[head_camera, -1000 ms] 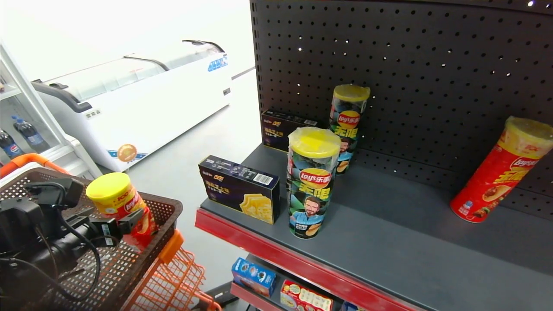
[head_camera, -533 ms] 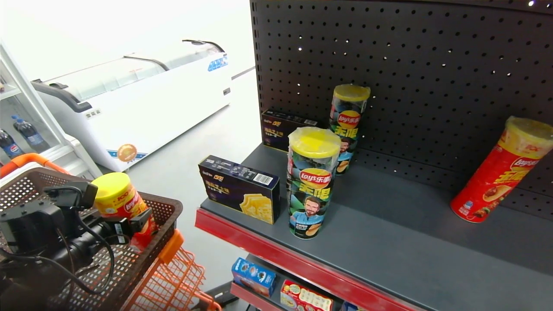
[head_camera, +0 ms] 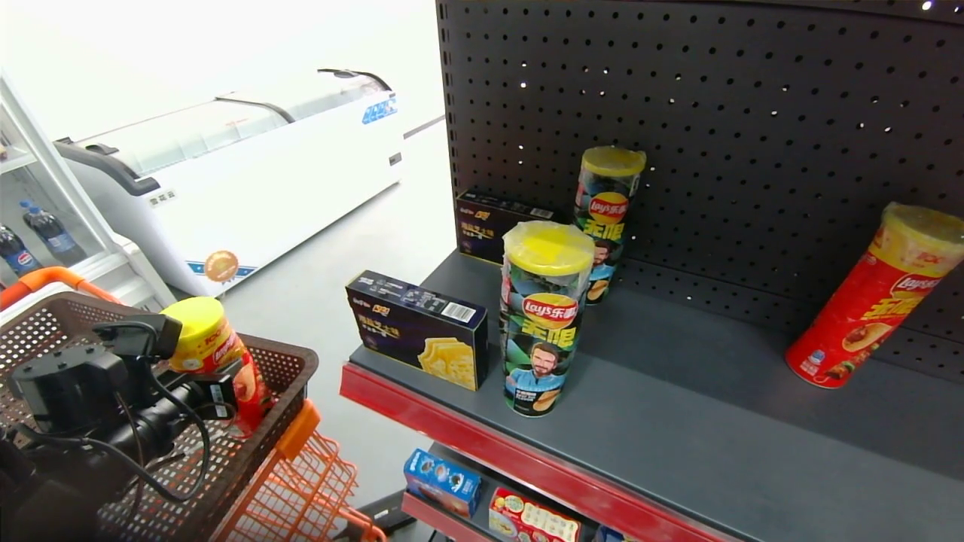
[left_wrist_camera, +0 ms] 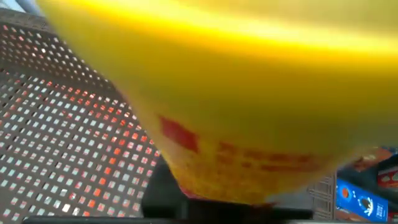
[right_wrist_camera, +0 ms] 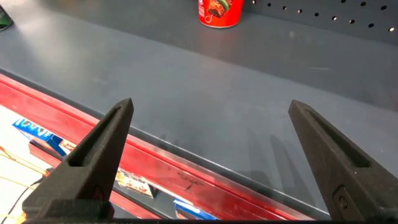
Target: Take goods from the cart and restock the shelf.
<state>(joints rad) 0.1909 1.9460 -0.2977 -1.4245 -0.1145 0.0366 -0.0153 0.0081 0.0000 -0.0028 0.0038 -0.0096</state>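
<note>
Gripping the red can (head_camera: 207,342) with my left end effector (head_camera: 226,380), I had the fingers closed on the two sides of its body, just under the yellow lid. The can was tilted and hung over the brown basket (head_camera: 290,361) of the cart; I could not tell whether its bottom touched the basket. It was a tall red tube, and I judged it stiff and light. My right end effector (right_wrist_camera: 211,109) was wide open and held nothing, above the front edge of the shelf (head_camera: 678,421). On the shelf a dark box (head_camera: 418,327) and a front can (head_camera: 544,316) stood near the edge. A second box (head_camera: 489,233) and a rear can (head_camera: 606,218) stood behind them, and a leaning can (head_camera: 874,297) rested against the pegboard (head_camera: 753,113). I judged the task partly done: my can was taken, but it was not yet on the shelf.
</note>
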